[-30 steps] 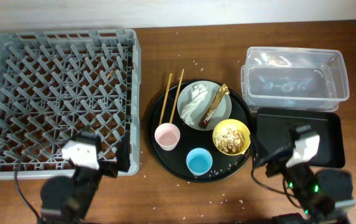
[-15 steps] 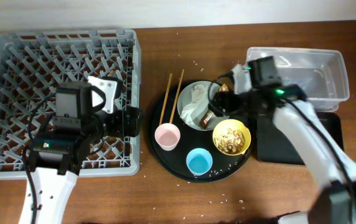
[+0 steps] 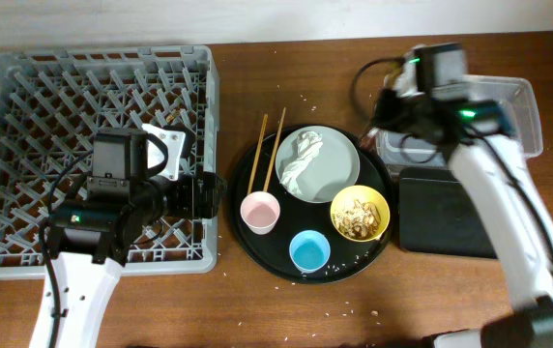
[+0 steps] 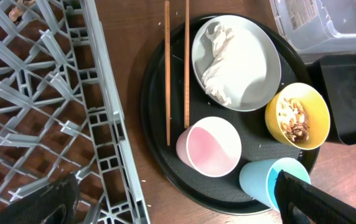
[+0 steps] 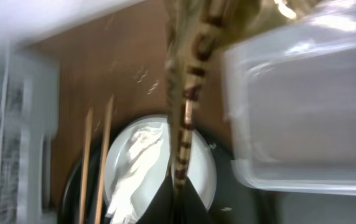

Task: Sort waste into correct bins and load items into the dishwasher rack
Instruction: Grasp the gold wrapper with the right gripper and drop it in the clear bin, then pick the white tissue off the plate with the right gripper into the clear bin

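Change: the right gripper [image 5: 179, 198] has swung from above the plate [image 3: 341, 172] to the left end of the clear tub [image 3: 523, 116], and the snack wrapper [image 5: 187, 81] is off the plate.
Right fingers: pinched on one end of the snack wrapper, which stretches out beside the tub's corner.
Left fingers: the left gripper [image 4: 178, 198] is spread wide and empty, at the right edge of the rack [image 3: 25, 97].
Plate: holds the napkin [image 3: 301, 159].
Round tray [image 3: 257, 256]: carries the plate, chopsticks [image 3: 265, 150], pink cup [image 3: 259, 213], blue cup [image 3: 309, 251] and yellow bowl [image 3: 359, 213] with scraps.
Black tray [image 3: 451, 217]: just in front of the tub.
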Controlling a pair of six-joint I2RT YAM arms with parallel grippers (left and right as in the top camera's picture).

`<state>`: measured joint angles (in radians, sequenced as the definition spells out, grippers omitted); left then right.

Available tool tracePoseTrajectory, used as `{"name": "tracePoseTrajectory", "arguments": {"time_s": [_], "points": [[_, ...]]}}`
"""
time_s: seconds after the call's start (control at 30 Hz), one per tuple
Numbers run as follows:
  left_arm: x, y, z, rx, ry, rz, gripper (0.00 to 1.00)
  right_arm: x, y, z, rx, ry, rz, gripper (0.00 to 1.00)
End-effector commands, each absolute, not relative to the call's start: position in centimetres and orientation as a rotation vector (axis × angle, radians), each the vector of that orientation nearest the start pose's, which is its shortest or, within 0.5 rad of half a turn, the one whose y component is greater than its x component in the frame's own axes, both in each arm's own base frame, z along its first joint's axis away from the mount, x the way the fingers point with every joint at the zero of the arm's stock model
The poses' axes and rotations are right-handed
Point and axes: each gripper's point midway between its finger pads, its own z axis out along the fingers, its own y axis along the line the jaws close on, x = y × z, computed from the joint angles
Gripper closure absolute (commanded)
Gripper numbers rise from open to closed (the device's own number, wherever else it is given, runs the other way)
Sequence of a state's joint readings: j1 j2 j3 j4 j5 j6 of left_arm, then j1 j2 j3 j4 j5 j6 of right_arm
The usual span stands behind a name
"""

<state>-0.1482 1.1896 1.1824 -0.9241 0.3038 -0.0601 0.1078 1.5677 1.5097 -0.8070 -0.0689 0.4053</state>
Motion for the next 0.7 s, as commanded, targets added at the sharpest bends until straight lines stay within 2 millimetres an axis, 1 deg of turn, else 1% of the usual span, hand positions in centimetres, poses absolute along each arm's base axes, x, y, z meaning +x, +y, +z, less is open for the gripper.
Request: {"name": "tracePoseTrajectory", "arguments": {"time_s": [0.0,0.03,0.07,0.1,0.13,0.17,0.2,0.23,0.27,0.3,0.33,0.37,0.4,0.43,0.47,0.5,0.53,0.57,0.6,0.63,0.67], "points": [[30.0,-9.9,23.3,0.244,2.471,-0.483,0.01,41.7,-3.6,22.4,0.826,2.336,0.030,0.96],[30.0,-9.9,23.2,0.243,2.474,-0.484,0.00,42.1,-6.0,20.8,0.920,2.327,-0.022,0.96],[29.9,-9.8,23.2,0.243,2.478,-0.484,0.01,42.9,-7.6,19.0,0.969,2.334,-0.037,0.94],[29.7,-9.8,23.0,0.241,2.490,-0.485,0.00,44.4,-7.8,16.9,0.920,2.388,0.033,0.56],[29.4,-9.8,22.8,0.240,2.504,-0.485,0.01,45.2,-6.5,16.6,0.769,2.443,0.148,0.41],[29.1,-9.7,22.6,0.237,2.520,-0.486,0.01,45.4,-4.0,17.7,0.616,2.469,0.334,0.34],[29.0,-9.7,22.6,0.237,2.524,-0.486,0.00,45.2,-1.1,19.8,0.474,2.456,0.499,0.32],[29.1,-9.7,22.6,0.237,2.520,-0.486,0.00,44.4,2.2,21.7,0.318,2.441,0.626,0.32],[29.3,-9.7,22.7,0.238,2.512,-0.485,0.01,42.8,5.9,22.7,0.211,2.469,0.677,0.32],[29.4,-9.8,22.8,0.239,2.504,-0.485,0.00,41.8,8.4,22.3,0.150,2.512,0.693,0.32],[29.5,-9.8,22.9,0.240,2.499,-0.484,0.00,40.5,11.0,20.9,0.091,2.591,0.655,0.32],[29.5,-9.8,22.9,0.240,2.497,-0.485,0.00,39.7,12.5,19.2,0.082,2.654,0.584,0.31],[29.5,-9.8,22.9,0.240,2.498,-0.484,0.00,39.2,13.6,17.4,0.123,2.707,0.510,0.32],[29.5,-9.8,22.9,0.240,2.502,-0.485,0.01,39.0,14.6,14.8,0.200,2.758,0.414,0.29],[29.3,-9.8,22.8,0.239,2.509,-0.485,0.01,39.0,16.0,12.5,0.218,2.794,0.371,0.29],[29.1,-9.7,22.6,0.237,2.520,-0.486,0.01,39.6,17.8,9.7,0.231,2.825,0.368,0.29],[29.0,-9.7,22.6,0.237,2.524,-0.486,0.01,40.4,19.0,7.1,0.215,2.839,0.367,0.27],[29.0,-9.7,22.6,0.237,2.524,-0.486,0.01,41.1,19.8,5.0,0.203,2.846,0.368,0.28],[29.0,-9.7,22.6,0.237,2.524,-0.486,0.01,41.5,20.1,3.1,0.236,2.861,0.364,0.28],[29.0,-9.7,22.6,0.237,2.524,-0.486,0.01,41.6,20.1,1.3,0.263,2.881,0.357,0.34],[29.0,-9.7,22.6,0.237,2.524,-0.486,0.01,41.4,20.0,-0.1,0.266,2.906,0.341,0.55]]}}
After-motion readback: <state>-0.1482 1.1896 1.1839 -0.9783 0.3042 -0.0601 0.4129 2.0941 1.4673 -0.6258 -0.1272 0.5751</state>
